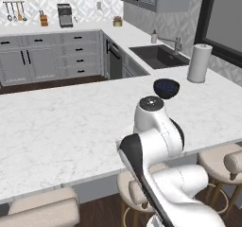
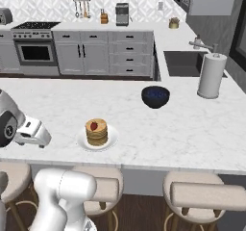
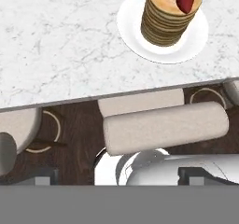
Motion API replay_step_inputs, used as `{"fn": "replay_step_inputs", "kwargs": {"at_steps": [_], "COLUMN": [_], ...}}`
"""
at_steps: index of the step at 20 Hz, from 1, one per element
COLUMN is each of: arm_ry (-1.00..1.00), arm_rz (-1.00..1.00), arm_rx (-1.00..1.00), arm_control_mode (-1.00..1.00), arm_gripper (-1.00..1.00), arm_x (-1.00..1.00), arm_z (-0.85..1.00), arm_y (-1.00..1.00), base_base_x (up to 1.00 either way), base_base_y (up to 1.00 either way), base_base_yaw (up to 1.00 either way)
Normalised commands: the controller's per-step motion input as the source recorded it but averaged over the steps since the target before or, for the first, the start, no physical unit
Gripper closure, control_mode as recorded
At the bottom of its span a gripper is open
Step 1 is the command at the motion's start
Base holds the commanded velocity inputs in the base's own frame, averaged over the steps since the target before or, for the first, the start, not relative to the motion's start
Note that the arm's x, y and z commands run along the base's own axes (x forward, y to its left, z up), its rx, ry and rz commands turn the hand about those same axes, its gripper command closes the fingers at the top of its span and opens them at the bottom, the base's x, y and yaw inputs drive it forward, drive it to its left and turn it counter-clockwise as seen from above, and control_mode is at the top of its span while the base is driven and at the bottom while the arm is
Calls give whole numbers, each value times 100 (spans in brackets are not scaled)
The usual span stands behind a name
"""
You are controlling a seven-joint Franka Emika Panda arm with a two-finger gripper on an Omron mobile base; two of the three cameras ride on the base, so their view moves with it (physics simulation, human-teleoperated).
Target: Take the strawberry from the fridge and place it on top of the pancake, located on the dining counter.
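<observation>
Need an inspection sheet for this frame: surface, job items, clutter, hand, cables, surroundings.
Surface: dining counter, white marble look, stools tucked along its near edge.
Job's things: strawberry lies on top of the pancake stack, which sits on a white plate; placement looks done.
Clutter: dark blue bowl and paper towel roll on the counter, both apart from the plate.
Hand: hand sits left of the plate in the right base view, clear of the stack, holding nothing; open.
Cables: nothing seen.
Surroundings: sink with faucet, oven, grey cabinets, coffee machine on the back counter.
</observation>
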Motion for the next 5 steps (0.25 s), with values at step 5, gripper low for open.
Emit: {"fn": "replay_step_inputs", "kwargs": {"at_steps": [5], "arm_ry": [24], "arm_rz": [1], "arm_rx": [-19], "arm_control_mode": [-100], "arm_gripper": [-100], "arm_x": [32], "arm_z": [-67], "arm_y": [63], "base_base_x": [0], "base_base_y": [0], "base_base_yaw": [0]}}
